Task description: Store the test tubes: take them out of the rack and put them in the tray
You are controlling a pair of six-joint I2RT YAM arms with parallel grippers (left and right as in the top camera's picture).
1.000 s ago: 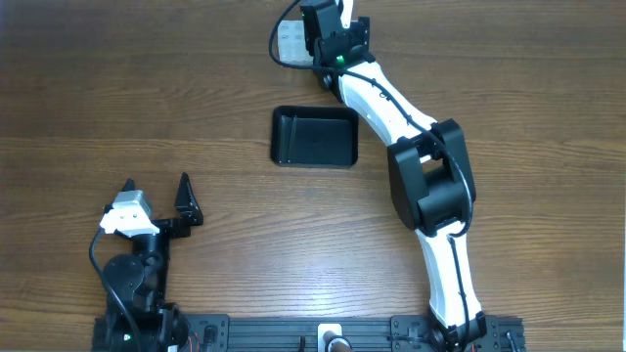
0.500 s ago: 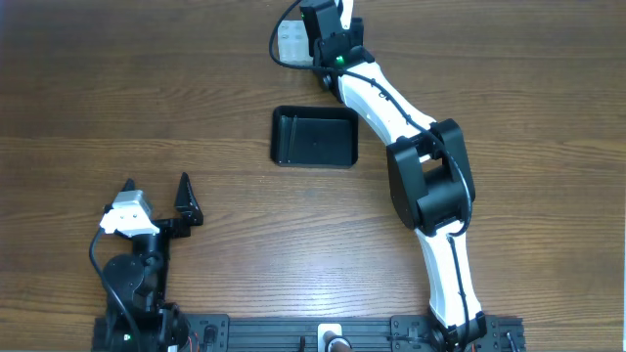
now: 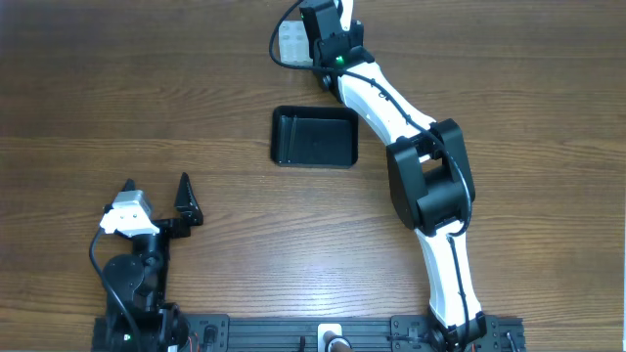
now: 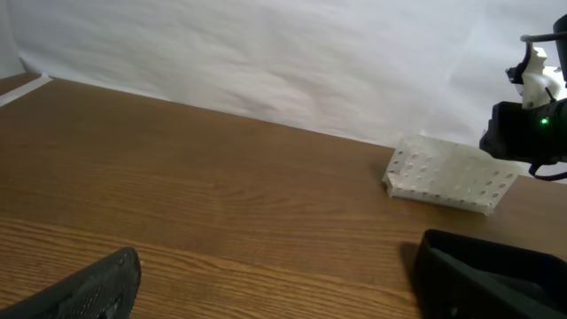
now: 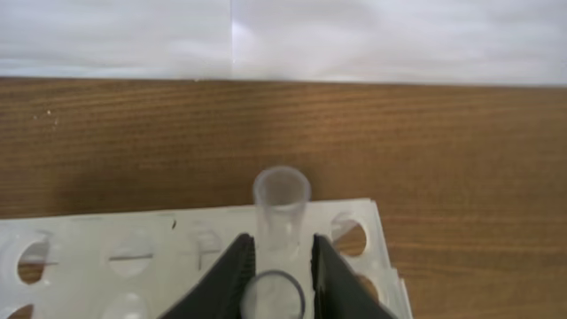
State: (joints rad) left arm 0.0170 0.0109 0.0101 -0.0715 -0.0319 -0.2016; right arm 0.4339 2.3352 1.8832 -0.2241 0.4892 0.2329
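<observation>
Wooden worktop (image 3: 147, 98), two arms based along its near edge.

Right arm: reaches up the worktop to the far edge, a little right of the middle. Its hand (image 5: 280, 252) is down over the white test tube rack (image 3: 290, 41). In the right wrist view the two dark fingers (image 5: 232, 270) are narrowed onto a clear test tube (image 5: 282, 199), one finger against each side below the rim. The tube stands upright in a hole near one end of the rack, in the row next to the far edge, with its open mouth above the fingertips. A second round rim sits lower between the fingers; whether it is a tube or a bare hole I cannot tell. Other round holes show along the top of the rack.

Tray (image 3: 315, 137): black, rectangular with rounded corners, near the middle of the worktop. It sits on the near side of the rack and apart from it. The right forearm passes just beside its right end.

Left arm: folded close to its base at the near-left corner. Its hand (image 3: 156, 182) is spread wide and grips nothing, well apart from tray and rack. From its wrist camera the rack lies far off across the worktop, with the tray's dark wall nearer.
</observation>
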